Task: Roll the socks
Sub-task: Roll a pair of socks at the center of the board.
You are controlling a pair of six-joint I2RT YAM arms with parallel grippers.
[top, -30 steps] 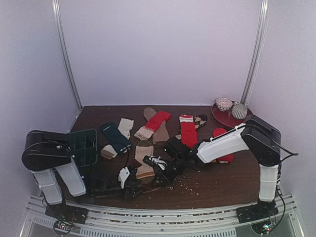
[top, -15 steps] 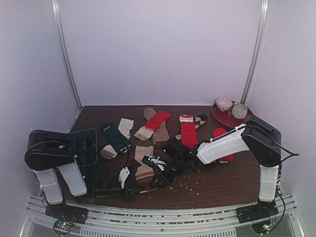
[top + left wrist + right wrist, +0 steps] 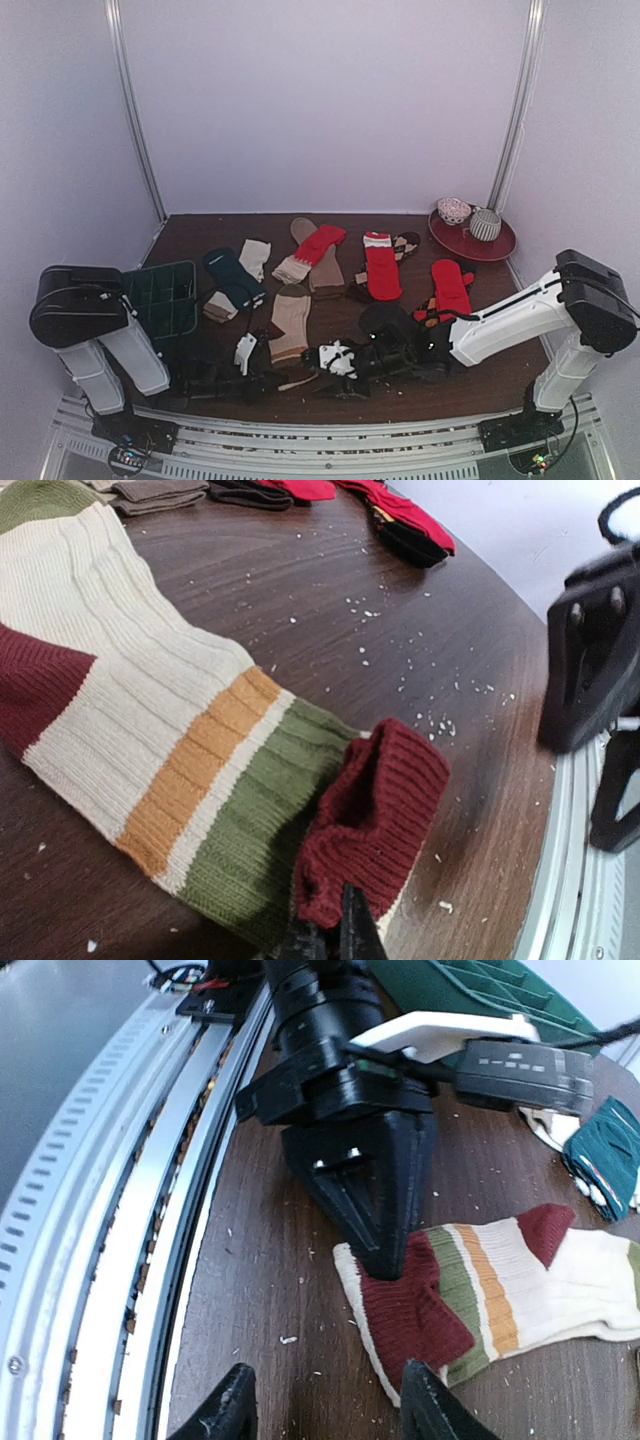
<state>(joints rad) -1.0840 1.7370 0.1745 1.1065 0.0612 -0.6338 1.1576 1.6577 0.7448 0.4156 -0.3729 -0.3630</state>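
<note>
Item: striped sock (image 3: pixel 180 750), cream w/ maroon, orange, green bands. It is lying flat on the table (image 3: pixel 330 570) at the near edge, close to the rail (image 3: pixel 110 1250). The maroon cuff is being folded back over the green band, prob. as the start of the roll.

Hand 1: left gripper (image 3: pixel 385 1255) — jaws closed, cuff being pinched between the tips, apparently so the fold is being kept from springing flat.

Hand 2: right gripper (image 3: pixel 325 1415) — jaws being held well apart, nothing between them. One tip is v. near the sock edge, contact unclear; prob. being positioned to help.

The other socks (image 3: pixel 382 268) are lying spread further back.
</note>
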